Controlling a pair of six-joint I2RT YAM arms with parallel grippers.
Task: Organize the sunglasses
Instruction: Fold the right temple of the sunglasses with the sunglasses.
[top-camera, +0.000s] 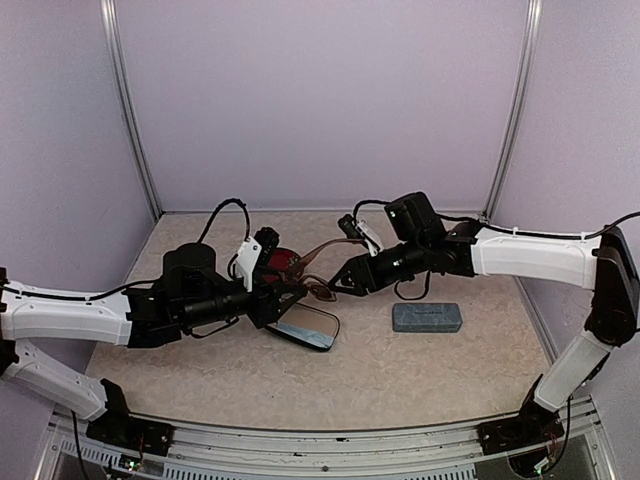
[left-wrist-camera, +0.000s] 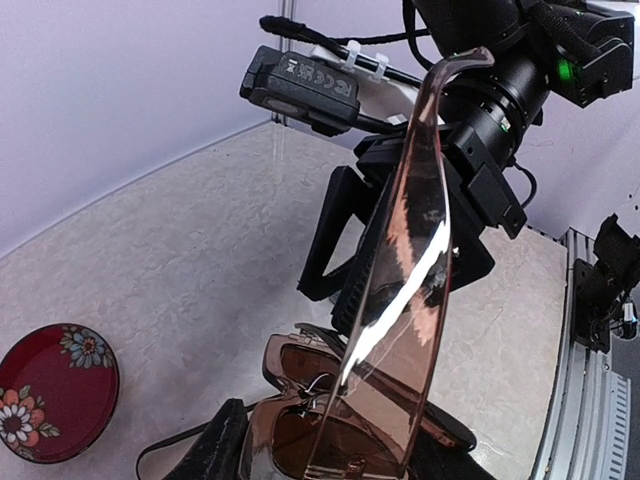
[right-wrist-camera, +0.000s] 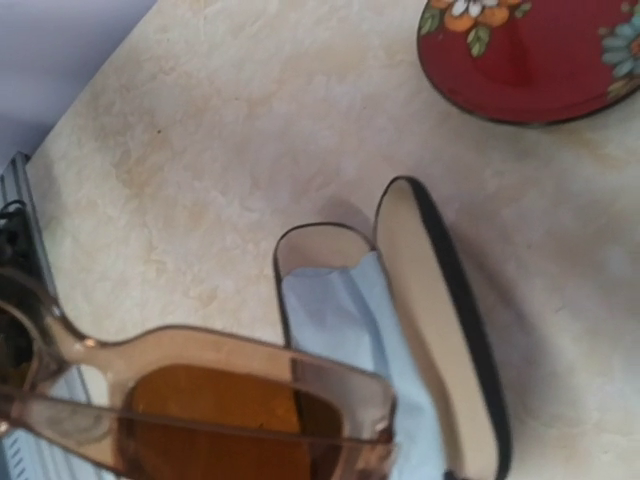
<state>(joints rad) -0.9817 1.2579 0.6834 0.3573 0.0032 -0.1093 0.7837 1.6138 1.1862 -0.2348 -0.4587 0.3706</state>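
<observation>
**Sunglasses held above the open case**

Your left gripper (top-camera: 288, 292) is clamped on the front of the sunglasses (left-wrist-camera: 395, 330) and holds them clear of the bench (top-camera: 400, 380). Holding them off the bench probably leaves the temples free to be folded. One temple stands upright, pointing away from the left gripper and toward the right gripper (top-camera: 335, 283). The right gripper sits just beside that temple. It is half open and not closed on anything.

The open case (right-wrist-camera: 430, 300), lined with a cloth (right-wrist-camera: 340, 320), lies directly below both grippers, so it is probably the drop point.

The sunglasses have a thick, glossy, translucent reddish-brown frame and amber lenses. The broad temple tapers to a hooked tip. Expect a smooth, slippery surface.
</observation>
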